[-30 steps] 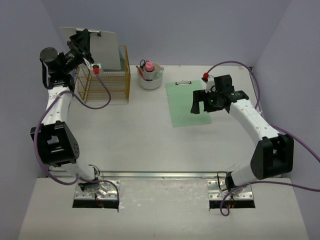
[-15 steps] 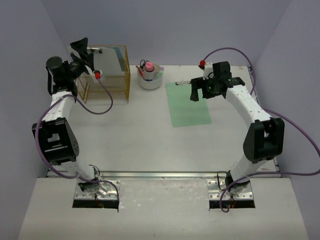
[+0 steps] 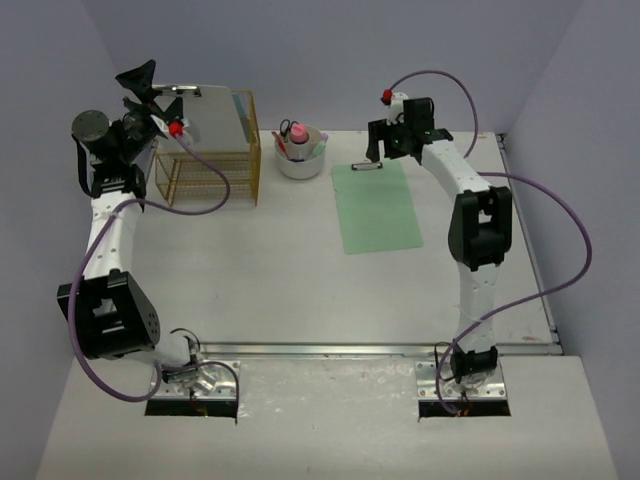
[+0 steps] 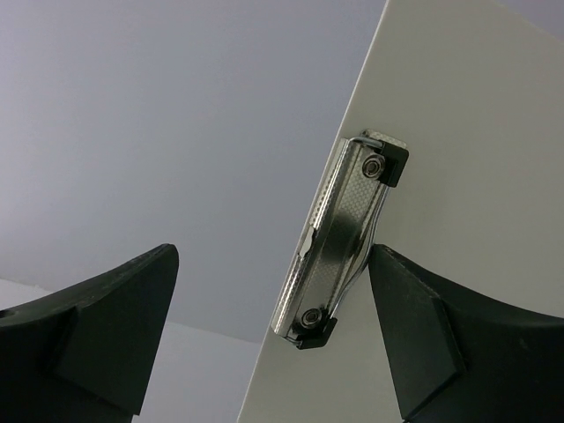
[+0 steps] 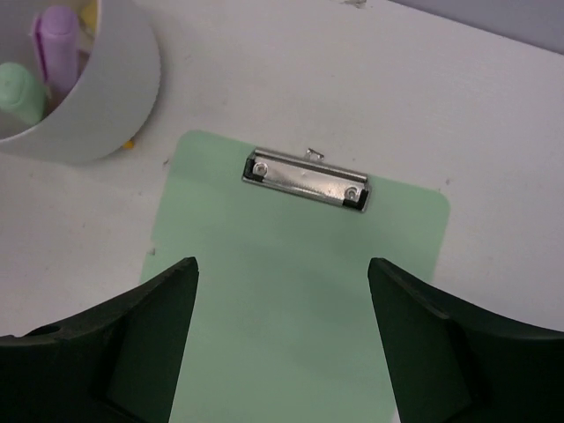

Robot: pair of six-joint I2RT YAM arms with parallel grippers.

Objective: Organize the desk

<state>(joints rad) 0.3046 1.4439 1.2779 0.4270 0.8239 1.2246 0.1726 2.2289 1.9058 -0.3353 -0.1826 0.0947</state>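
My left hand (image 4: 273,264) gapes empty beside the white clipboard (image 4: 458,123); my right hand (image 5: 282,273) hangs open, empty, over the green clipboard (image 5: 291,352).

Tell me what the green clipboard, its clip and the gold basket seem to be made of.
The green clipboard looks like plastic: an even, pale green matte sheet with rounded corners. Its clip is metal, silvery and finely textured, with black end caps that may be rubber or plastic. The basket is thin metal wire with a gold-coloured finish, an open grid you can see through.
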